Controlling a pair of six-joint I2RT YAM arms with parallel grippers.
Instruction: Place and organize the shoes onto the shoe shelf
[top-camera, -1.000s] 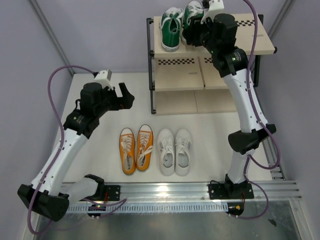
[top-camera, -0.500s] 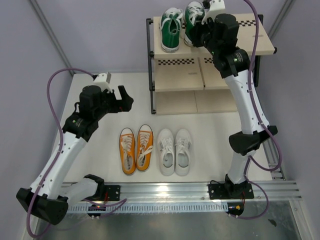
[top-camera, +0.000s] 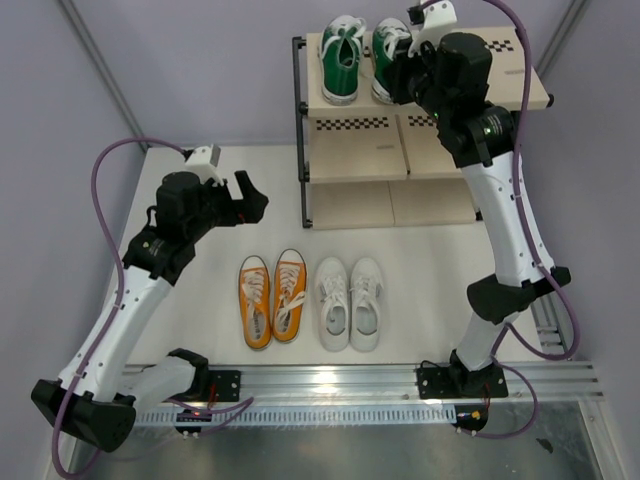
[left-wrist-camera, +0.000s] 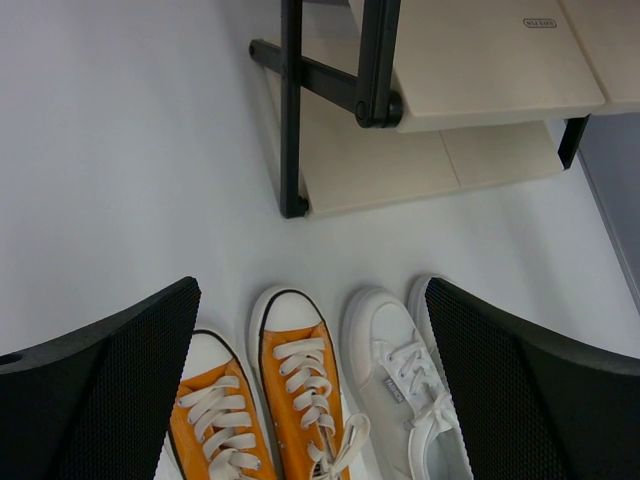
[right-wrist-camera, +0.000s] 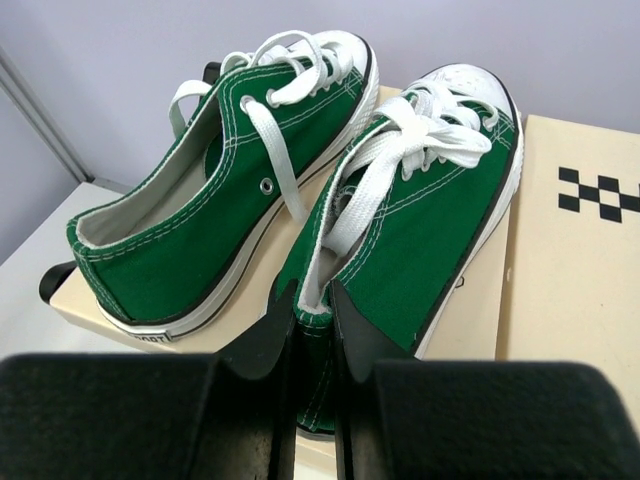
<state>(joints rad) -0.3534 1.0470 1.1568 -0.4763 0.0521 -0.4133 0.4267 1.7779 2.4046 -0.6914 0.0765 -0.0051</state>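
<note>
The shoe shelf (top-camera: 530, 95) stands at the back right, its top board (right-wrist-camera: 580, 270) also in the right wrist view. A green sneaker (top-camera: 342, 58) stands on the top board's left end. My right gripper (right-wrist-camera: 314, 325) is shut on the heel of a second green sneaker (right-wrist-camera: 420, 200), beside the first (right-wrist-camera: 230, 190), tilted with its sole edge at the board. The orange pair (top-camera: 272, 297) and the white pair (top-camera: 350, 302) lie side by side on the floor. My left gripper (left-wrist-camera: 310, 390) hangs open and empty above the orange shoes (left-wrist-camera: 300, 390) and a white shoe (left-wrist-camera: 400, 380).
The shelf's black frame post (left-wrist-camera: 291, 110) and its lower boards (left-wrist-camera: 470, 60) show in the left wrist view, beyond the floor shoes. A metal rail (top-camera: 330, 382) runs along the near edge. Grey walls close in at the back and both sides.
My right gripper has carried the second green sneaker a little toward the near edge of the top board, closer to level beside the first. My left arm has barely moved.
</note>
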